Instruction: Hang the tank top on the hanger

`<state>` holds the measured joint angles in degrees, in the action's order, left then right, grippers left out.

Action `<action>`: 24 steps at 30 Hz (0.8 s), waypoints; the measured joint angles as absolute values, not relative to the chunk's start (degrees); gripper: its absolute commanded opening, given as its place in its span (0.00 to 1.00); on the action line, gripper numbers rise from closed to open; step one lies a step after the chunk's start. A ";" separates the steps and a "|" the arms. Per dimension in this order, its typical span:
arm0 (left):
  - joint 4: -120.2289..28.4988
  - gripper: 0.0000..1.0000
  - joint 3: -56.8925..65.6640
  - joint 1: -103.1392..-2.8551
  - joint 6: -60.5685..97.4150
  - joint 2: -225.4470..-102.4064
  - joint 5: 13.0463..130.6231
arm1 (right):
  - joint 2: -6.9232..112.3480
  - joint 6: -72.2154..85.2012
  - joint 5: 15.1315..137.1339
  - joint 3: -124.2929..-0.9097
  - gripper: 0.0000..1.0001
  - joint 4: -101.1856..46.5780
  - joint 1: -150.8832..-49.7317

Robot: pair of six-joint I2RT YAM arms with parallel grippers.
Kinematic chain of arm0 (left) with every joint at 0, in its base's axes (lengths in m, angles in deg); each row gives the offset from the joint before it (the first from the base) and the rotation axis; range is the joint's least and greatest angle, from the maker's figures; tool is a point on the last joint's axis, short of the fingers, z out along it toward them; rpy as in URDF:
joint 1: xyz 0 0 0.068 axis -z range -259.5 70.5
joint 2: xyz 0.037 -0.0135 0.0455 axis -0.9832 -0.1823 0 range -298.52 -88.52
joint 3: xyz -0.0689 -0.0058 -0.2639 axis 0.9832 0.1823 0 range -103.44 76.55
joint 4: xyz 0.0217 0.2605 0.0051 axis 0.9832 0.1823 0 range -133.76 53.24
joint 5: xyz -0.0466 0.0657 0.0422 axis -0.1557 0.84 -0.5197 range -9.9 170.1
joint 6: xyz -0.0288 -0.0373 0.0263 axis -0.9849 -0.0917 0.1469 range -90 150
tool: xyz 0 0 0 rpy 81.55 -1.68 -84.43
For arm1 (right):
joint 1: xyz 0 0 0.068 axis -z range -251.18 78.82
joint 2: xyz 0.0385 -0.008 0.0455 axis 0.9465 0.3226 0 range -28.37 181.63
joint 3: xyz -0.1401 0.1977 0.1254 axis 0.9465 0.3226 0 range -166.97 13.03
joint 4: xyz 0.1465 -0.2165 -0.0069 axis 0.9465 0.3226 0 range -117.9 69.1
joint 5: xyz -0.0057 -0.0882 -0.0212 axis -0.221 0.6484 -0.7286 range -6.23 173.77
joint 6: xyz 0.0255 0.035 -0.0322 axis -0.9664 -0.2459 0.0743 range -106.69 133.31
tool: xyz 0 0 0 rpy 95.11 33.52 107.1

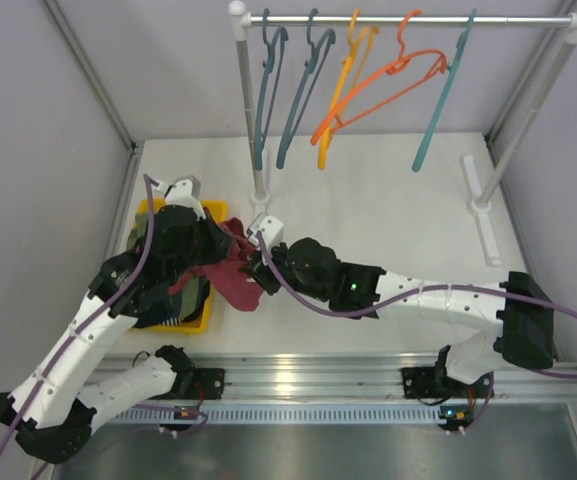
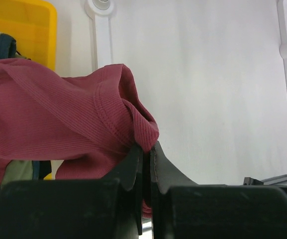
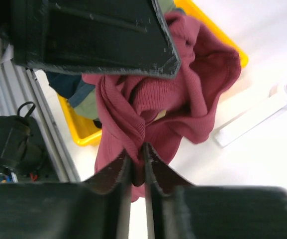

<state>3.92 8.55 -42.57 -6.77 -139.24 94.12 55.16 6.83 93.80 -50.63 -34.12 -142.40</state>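
The maroon tank top (image 1: 234,272) hangs bunched between both grippers, just right of the yellow bin. My left gripper (image 1: 226,238) is shut on a fold of its hem edge; in the left wrist view the cloth (image 2: 58,124) is pinched at the jaw tips (image 2: 147,147). My right gripper (image 1: 262,266) is shut on another fold; in the right wrist view the cloth (image 3: 193,99) is clamped between the jaws (image 3: 137,150). The light teal-green hanger (image 1: 444,95) hangs at the right end of the rail, far from both grippers.
The yellow bin (image 1: 193,322) holds an olive-green garment with blue trim (image 1: 183,300). The rail carries two dark teal hangers (image 1: 268,90), a yellow one (image 1: 340,100) and an orange one (image 1: 388,85). Rack feet stand on the table (image 1: 483,210) to the right of the bin (image 1: 260,195).
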 measured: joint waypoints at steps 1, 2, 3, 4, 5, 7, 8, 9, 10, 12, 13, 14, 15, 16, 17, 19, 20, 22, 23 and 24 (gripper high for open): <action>3.94 0.00 8.85 -42.57 -6.77 -139.13 94.23 | 55.07 6.65 93.88 -50.80 0.00 -33.94 -142.42; 3.88 0.00 9.20 -42.57 -6.79 -139.04 94.38 | 54.83 6.39 94.01 -50.80 0.00 -33.83 -142.42; 3.85 0.00 9.60 -42.57 -6.79 -138.98 94.55 | 54.39 6.21 94.14 -50.80 0.00 -33.33 -142.42; 3.81 0.00 10.03 -42.57 -6.79 -138.91 94.69 | 53.76 6.04 94.17 -50.80 0.00 -32.78 -142.42; 3.70 0.03 10.49 -42.57 -6.79 -138.91 94.73 | 52.93 5.93 94.19 -50.78 0.00 -32.30 -142.42; 3.26 0.18 11.28 -42.57 -6.73 -138.96 94.71 | 50.57 5.52 94.17 -50.73 0.00 -31.19 -142.42; 3.02 0.32 11.50 -42.57 -6.49 -139.04 94.71 | 49.37 5.21 94.19 -50.73 0.00 -30.75 -142.42; 2.65 0.40 11.56 -42.55 -6.33 -139.04 94.64 | 47.70 4.90 94.23 -50.73 0.00 -30.07 -142.42; 2.26 0.45 11.56 -42.53 -6.03 -139.04 94.51 | 46.20 4.55 94.43 -50.73 0.00 -29.35 -142.42; 0.73 0.58 11.59 -42.50 -5.55 -138.96 94.23 | 43.31 3.81 95.57 -51.04 0.00 -26.97 -142.42; -0.12 0.60 11.59 -42.50 -5.39 -138.89 93.88 | 42.33 3.57 96.46 -51.83 0.00 -24.94 -142.45; -1.15 0.62 11.63 -42.53 -5.11 -138.72 93.40 | 41.74 3.18 97.60 -53.14 0.00 -22.99 -142.45; -2.42 0.63 11.96 -42.53 -4.87 -138.39 93.00 | 41.39 2.89 99.02 -54.82 0.00 -20.72 -142.45; -3.56 0.63 12.35 -42.53 -4.59 -137.84 92.46 | 41.24 2.72 100.02 -56.18 0.00 -19.28 -142.45; -4.74 0.64 12.94 -42.53 -4.37 -137.01 91.54 | 41.24 2.56 101.23 -57.97 0.00 -17.00 -142.45; -6.88 0.64 14.16 -42.53 -4.00 -134.96 89.66 | 41.24 2.19 103.63 -61.34 0.00 -13.35 -142.45; -7.97 0.64 14.80 -42.53 -3.76 -133.86 88.65 | 41.26 2.15 104.68 -63.08 0.00 -11.54 -142.45; -10.09 0.64 16.20 -42.50 -3.27 -131.66 86.58 | 41.26 2.13 107.26 -66.91 0.00 -7.63 -142.45; -11.51 0.64 17.20 -42.50 -3.01 -130.23 85.31 | 41.45 2.19 108.55 -69.05 0.00 -5.59 -142.45; -12.71 0.64 18.30 -42.50 -2.86 -128.92 84.26 | 41.74 2.24 109.90 -71.35 0.00 -3.61 -142.45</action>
